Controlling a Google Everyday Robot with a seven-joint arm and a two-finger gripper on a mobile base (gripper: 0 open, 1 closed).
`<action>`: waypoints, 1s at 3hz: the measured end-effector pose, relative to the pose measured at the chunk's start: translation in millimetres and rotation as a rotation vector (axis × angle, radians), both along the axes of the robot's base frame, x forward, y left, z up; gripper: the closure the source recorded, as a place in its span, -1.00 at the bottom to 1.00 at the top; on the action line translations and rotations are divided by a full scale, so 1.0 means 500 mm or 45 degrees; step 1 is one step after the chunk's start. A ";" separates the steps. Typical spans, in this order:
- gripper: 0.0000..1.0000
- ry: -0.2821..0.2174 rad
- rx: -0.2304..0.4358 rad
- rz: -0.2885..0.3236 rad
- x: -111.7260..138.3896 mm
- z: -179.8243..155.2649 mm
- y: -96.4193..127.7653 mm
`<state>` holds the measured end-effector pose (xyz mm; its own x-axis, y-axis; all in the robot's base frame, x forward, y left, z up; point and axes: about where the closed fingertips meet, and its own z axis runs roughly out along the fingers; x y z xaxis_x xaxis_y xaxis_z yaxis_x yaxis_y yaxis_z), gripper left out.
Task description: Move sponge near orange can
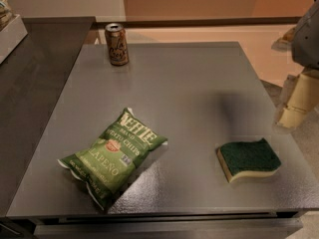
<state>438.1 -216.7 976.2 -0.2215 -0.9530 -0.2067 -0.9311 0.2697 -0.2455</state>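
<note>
The grey table (189,83) carries three things. The sponge (249,159) lies flat at about 4 o'clock from the table's middle, near the right edge, green side up with pale foam showing along its near side. The can (116,44) stands upright at 11 o'clock, close to the far edge and well apart from the sponge. A green chip bag (115,156) lies at 8 o'clock, tilted. The gripper (291,113) hangs at 3 o'clock, past the right edge, above and just beyond the sponge, not touching it; its grip stands wide open.
</note>
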 end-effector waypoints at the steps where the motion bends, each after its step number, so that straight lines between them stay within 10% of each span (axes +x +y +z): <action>1: -1.00 -0.002 0.000 0.000 0.000 0.001 0.000; 3: -1.00 0.052 -0.005 0.058 -0.060 -0.053 0.009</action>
<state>408.1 -212.3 949.6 -0.1859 -0.9630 -0.1950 -0.9516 0.2259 -0.2083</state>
